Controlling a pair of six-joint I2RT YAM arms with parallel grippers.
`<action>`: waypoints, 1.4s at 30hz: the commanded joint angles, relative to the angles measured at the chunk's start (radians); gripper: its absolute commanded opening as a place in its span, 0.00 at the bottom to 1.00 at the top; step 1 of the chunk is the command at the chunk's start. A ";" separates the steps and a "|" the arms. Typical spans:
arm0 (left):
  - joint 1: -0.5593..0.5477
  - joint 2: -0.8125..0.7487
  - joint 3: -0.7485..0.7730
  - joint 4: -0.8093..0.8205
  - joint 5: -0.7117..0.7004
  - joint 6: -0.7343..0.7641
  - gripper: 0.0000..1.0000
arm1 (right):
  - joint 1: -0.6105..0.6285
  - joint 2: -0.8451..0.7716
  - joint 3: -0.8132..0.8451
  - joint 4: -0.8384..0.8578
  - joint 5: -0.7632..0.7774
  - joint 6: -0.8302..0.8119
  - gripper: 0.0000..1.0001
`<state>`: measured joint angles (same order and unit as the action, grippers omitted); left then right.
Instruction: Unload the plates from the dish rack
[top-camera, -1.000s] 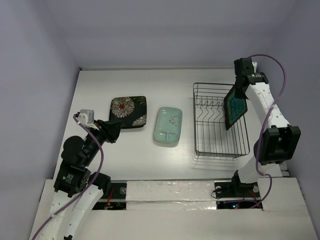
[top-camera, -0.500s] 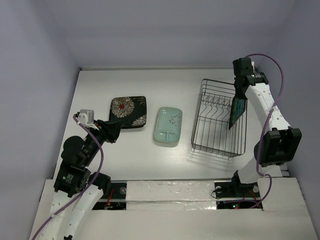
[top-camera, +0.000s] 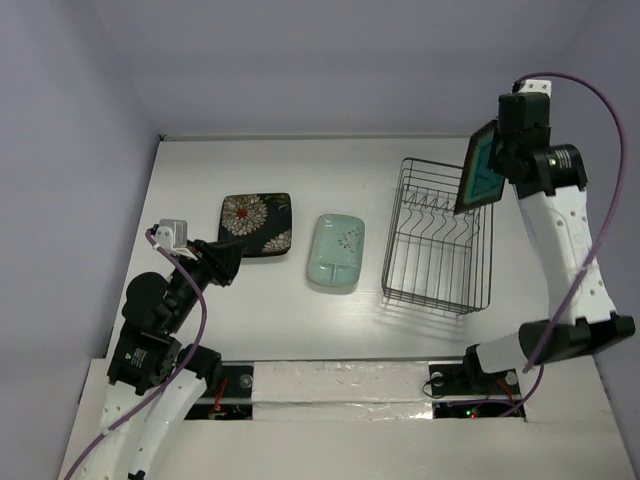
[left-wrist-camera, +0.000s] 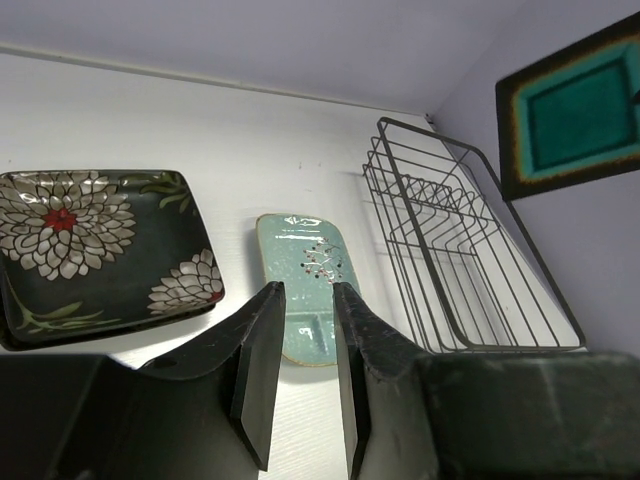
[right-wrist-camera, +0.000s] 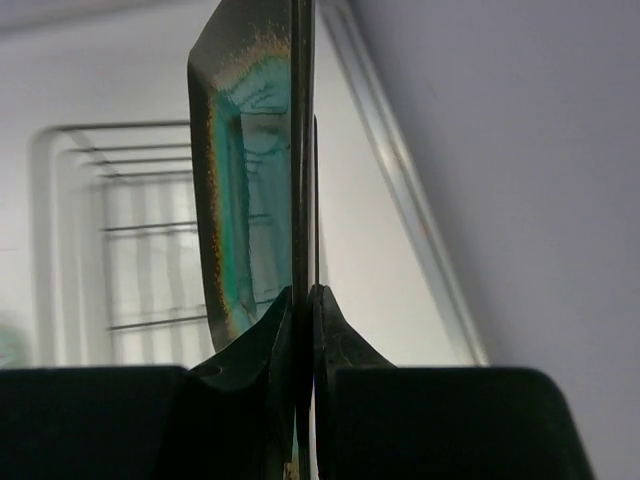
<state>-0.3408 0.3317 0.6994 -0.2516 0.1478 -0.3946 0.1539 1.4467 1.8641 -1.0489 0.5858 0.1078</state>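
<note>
My right gripper (top-camera: 503, 152) is shut on the edge of the dark-rimmed teal plate (top-camera: 480, 168) and holds it on edge in the air above the far right corner of the wire dish rack (top-camera: 394, 230). In the right wrist view the plate (right-wrist-camera: 245, 180) stands between my closed fingers (right-wrist-camera: 304, 295), with the rack (right-wrist-camera: 120, 225) blurred below. No plates show in the rack. A dark floral plate (top-camera: 256, 225) and the mint-green oblong plate (top-camera: 336, 252) lie flat on the table. My left gripper (top-camera: 222, 262) is open and empty, near the floral plate's front edge; a second floral plate is not visible.
The left wrist view shows the floral plate (left-wrist-camera: 90, 245), mint plate (left-wrist-camera: 305, 280), rack (left-wrist-camera: 523, 240) and raised teal plate (left-wrist-camera: 580, 110) past my left gripper (left-wrist-camera: 306, 288). Pale walls close in the table at the left, back and right. A purple cable (top-camera: 600, 130) loops off the right arm.
My right gripper has lifted the teal plate up out of the rack. The rack shifted and turned slightly on the table during the lift. The left arm has not moved.
</note>
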 joint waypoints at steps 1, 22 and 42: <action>0.010 -0.002 0.000 0.035 0.001 -0.003 0.23 | 0.108 -0.141 0.026 0.267 -0.133 0.101 0.00; 0.037 0.012 0.000 0.031 -0.013 -0.006 0.31 | 0.588 0.440 -0.255 1.547 -0.524 0.918 0.00; 0.056 0.000 -0.003 0.038 -0.007 -0.007 0.34 | 0.618 0.698 -0.318 1.649 -0.627 1.074 0.18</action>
<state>-0.2924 0.3344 0.6994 -0.2516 0.1352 -0.4011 0.7666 2.2208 1.5150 0.3420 -0.0154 1.1336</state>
